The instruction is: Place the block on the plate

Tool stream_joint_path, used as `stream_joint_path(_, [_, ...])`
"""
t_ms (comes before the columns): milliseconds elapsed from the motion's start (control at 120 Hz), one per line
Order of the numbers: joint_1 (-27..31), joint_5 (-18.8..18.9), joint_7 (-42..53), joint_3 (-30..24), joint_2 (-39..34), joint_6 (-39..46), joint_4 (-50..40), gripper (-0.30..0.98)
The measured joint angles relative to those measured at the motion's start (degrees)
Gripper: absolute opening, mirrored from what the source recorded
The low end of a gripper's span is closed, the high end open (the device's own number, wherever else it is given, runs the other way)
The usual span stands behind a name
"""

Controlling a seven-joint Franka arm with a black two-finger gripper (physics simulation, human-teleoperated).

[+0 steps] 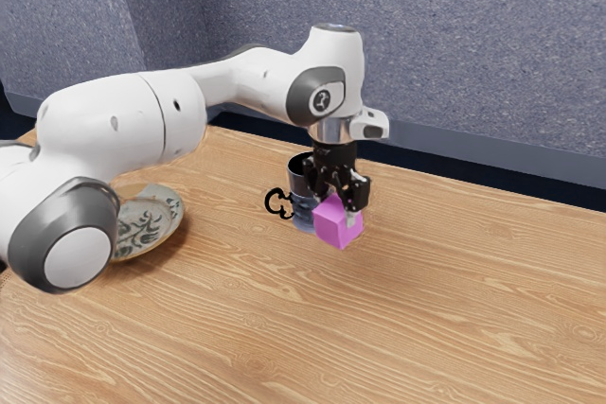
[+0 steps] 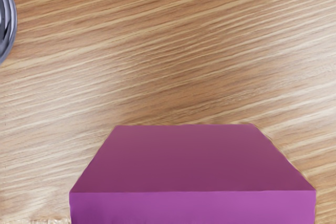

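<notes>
In the exterior view, my gripper (image 1: 343,203) points down with its fingers on two sides of the pink-purple block (image 1: 337,222), shut on it. The block looks upright and lifted off the wood, though the height of the gap is hard to judge. Large in the wrist view, the block (image 2: 191,158) shows its darker top and a brighter side. A patterned plate (image 1: 150,224) lies toward the exterior view's left, apart from the block and partly hidden by the arm.
A dark metallic mug (image 1: 299,177) with a black curled handle stands just behind the gripper and block in the exterior view; its rounded edge (image 2: 6,19) appears in the wrist view. The wooden table (image 1: 454,290) extends to a grey-blue wall (image 1: 492,54).
</notes>
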Motion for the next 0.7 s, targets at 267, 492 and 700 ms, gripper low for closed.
stream_joint_path(267, [6.3, 1.2, -0.1, 0.0, -8.1, 1.0, -9.8, 0.17])
stream_joint_path(492, [11.4, 2.5, -0.4, -0.1, -13.5, 2.6, -16.6, 0.16])
stream_joint_path(700, [16.4, 3.9, -0.5, -0.1, -17.7, 4.1, -21.0, 0.15])
